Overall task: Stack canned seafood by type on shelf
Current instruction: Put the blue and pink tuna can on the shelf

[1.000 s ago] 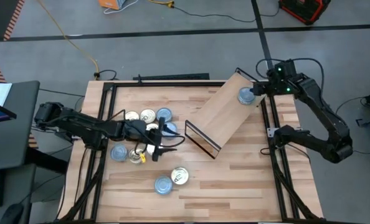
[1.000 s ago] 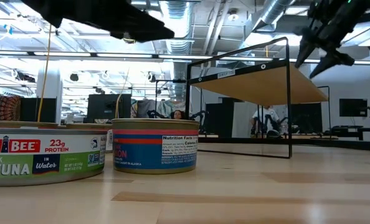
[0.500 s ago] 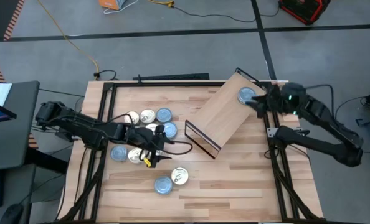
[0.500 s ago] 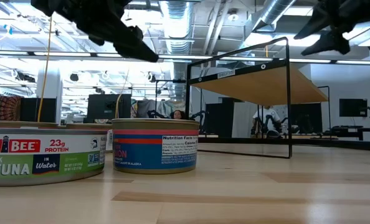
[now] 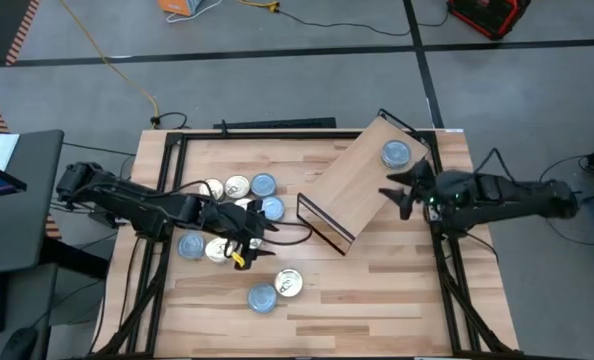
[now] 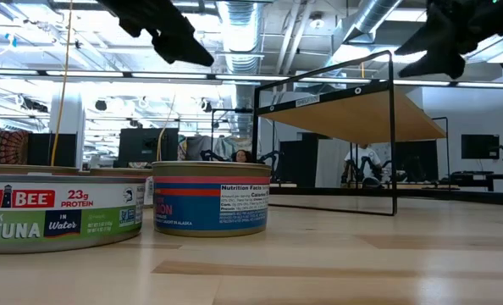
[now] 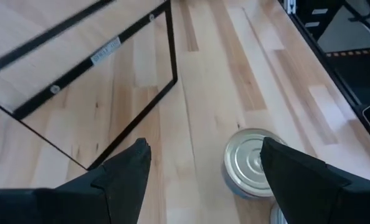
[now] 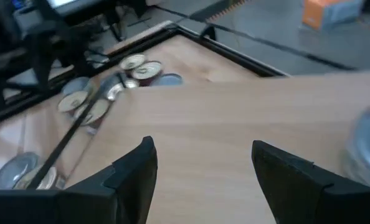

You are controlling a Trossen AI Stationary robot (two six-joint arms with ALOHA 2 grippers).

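a wooden tabletop (image 5: 377, 300) carries the shelf (image 5: 362, 175), a light board on a black frame set at an angle toward the far right corner, with one blue-lidded tin (image 5: 395, 153) already resting on its far end. the rest of the canned seafood sits in a loose cluster (image 5: 227, 215) on the left half of the table, gold and blue lids mixed, with a separate pair (image 5: 275, 290) nearer the front edge. the left gripper (image 5: 252, 240) hangs over the front edge of that cluster, fingers spread and holding nothing; its wrist camera looks down on a gold-lidded tin (image 7: 255, 162) between the fingers. the right gripper (image 5: 399, 192) hovers just beside the shelf's right edge, near the placed tin, fingers likewise spread and empty. the step in hand appears to be the next pickup: the left arm would do well to centre one tin between its fingers, drop straight down so neighbours are not nudged, and choose a lid colour that can be kept together with its own kind on the board.
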